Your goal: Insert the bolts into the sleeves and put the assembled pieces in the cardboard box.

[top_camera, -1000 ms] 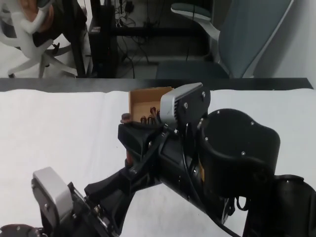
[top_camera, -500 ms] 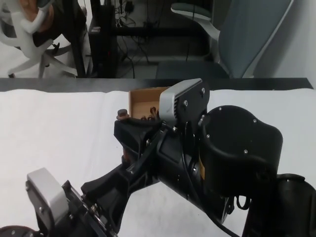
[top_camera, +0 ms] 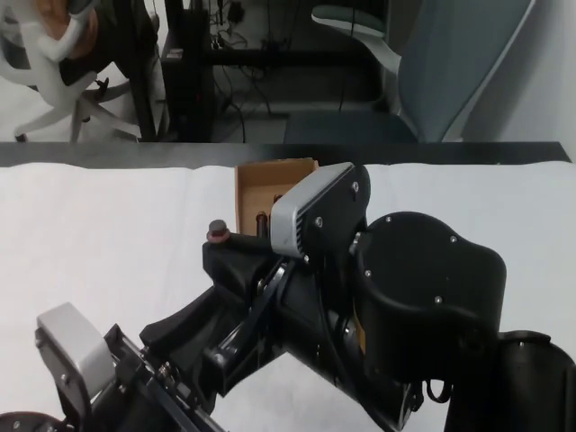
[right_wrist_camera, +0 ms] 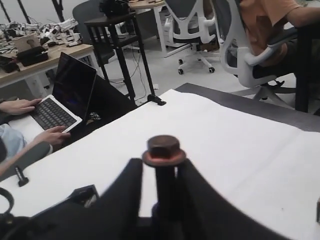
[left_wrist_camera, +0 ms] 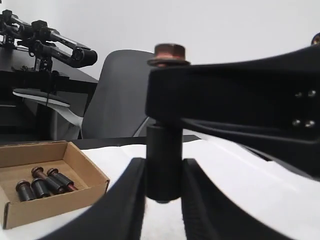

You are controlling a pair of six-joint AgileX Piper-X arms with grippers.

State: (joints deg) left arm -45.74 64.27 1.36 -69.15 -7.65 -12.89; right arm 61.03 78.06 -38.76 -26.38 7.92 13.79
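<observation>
Left jaws: clamped on the sleeve point(left_wrist_camera: 164, 160), which stands upright between them.
Right jaws: clamped on the bolt point(right_wrist_camera: 164, 150) just under its head, with the head up and above the jaws.
Bolt and sleeve: in the left wrist view the bolt head sits straight above the sleeve, with the right jaws crossing between the two. The shank is hidden, so how far it is inside the sleeve cannot be told.
Box point(top_camera: 261, 180): open, on the counter point(top_camera: 108, 234) beyond both jaws and apart from them.
Pieces point(left_wrist_camera: 42, 182): several dark assembled ones lie side by side on the box floor.
Counter: covered in white, under both jaws.
</observation>
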